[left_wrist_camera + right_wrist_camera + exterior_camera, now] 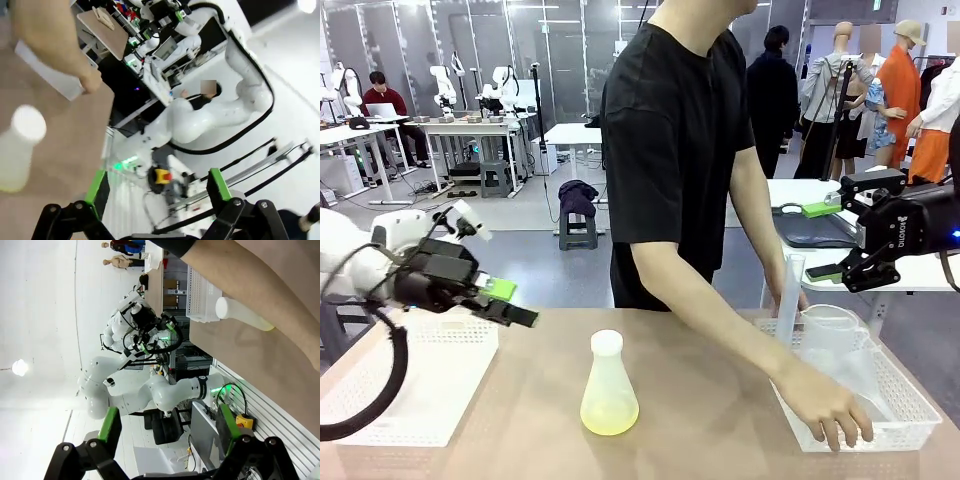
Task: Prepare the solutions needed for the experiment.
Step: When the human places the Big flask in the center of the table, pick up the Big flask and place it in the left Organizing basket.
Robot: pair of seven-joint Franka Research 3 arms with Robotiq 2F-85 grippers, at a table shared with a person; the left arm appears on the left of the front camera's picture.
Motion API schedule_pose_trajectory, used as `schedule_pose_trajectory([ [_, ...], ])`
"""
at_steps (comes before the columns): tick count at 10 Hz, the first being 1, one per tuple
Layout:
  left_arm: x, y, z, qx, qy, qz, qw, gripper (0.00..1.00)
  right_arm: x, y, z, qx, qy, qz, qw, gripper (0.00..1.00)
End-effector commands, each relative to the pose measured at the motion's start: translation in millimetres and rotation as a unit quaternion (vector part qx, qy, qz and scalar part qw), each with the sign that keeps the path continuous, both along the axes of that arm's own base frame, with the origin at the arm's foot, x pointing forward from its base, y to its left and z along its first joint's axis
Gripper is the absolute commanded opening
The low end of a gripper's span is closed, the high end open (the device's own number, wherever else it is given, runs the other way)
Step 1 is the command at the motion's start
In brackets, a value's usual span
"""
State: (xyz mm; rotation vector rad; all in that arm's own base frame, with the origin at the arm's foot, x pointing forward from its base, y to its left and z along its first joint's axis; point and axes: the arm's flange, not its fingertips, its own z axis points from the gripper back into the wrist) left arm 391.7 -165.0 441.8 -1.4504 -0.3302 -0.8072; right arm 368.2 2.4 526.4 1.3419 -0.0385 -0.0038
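Observation:
The solutions' flask stands upright on the brown table's middle, whitish and narrow-necked, with a little pale yellow liquid at its bottom. It appears blurred in the left wrist view and sideways in the right wrist view. My left gripper hovers open to the left of the flask, above the table, with nothing between its fingers. Off to the right, my right gripper hangs open and empty, high above the basket, its green pads apart.
A person stands at the far side, both hands holding the rim of the white basket at the right. That basket holds a clear measuring jug and a tall cylinder. Another white basket lies at the left.

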Motion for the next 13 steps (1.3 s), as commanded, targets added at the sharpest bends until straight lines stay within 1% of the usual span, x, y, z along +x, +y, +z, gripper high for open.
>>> schedule_pose_trajectory([
  [1, 20.4, -9.3, -8.6, -0.006, -0.112, 0.006, 0.994, 1.00, -1.0, 0.5, 2.3, 0.003, -0.006, 0.002, 1.000, 0.96],
  [2, 28.1, -14.2, -11.5, -0.002, -0.177, 0.011, 0.984, 1.00, -1.0, 0.5, 2.3, 0.003, -0.006, 0.002, 1.000, 0.96],
  [3, 31.6, -17.7, -13.8, -0.008, -0.183, 0.006, 0.983, 1.00, -1.0, 0.5, 2.3, 0.003, -0.006, 0.002, 1.000, 0.96],
  [4, 33.2, -19.2, -16.5, -0.009, -0.198, 0.010, 0.980, 1.00, -1.0, 0.5, 2.3, 0.003, -0.006, 0.002, 1.000, 0.96],
  [5, 35.2, -19.5, -18.8, 0.000, -0.187, 0.007, 0.982, 1.00, -1.0, 0.5, 2.3, 0.003, -0.006, 0.002, 1.000, 0.96],
  [6, 37.2, -16.4, -22.6, 0.054, -0.157, -0.025, 0.986, 1.00, -1.0, 0.5, 2.3, 0.003, -0.006, 0.002, 1.000, 0.96],
  [7, 30.3, -13.0, -16.2, -0.002, -0.189, 0.003, 0.982, 1.00, -1.0, 0.5, 2.3, 0.003, -0.006, 0.002, 1.000, 0.96],
  [11, 30.3, -13.0, -16.2, -0.002, -0.189, 0.003, 0.982, 1.00, -1.0, 0.5, 2.3, 0.003, -0.006, 0.002, 1.000, 0.96],
  [12, 31.3, -11.1, -20.5, 0.009, -0.182, -0.001, 0.983, 1.00, -1.0, 0.5, 2.3, 0.003, -0.006, 0.002, 1.000, 0.96],
  [13, 51.8, -14.7, -24.0, -0.055, -0.284, -0.022, 0.957, 1.00, -1.0, 0.5, 2.3, 0.003, -0.006, 0.002, 1.000, 0.96],
])
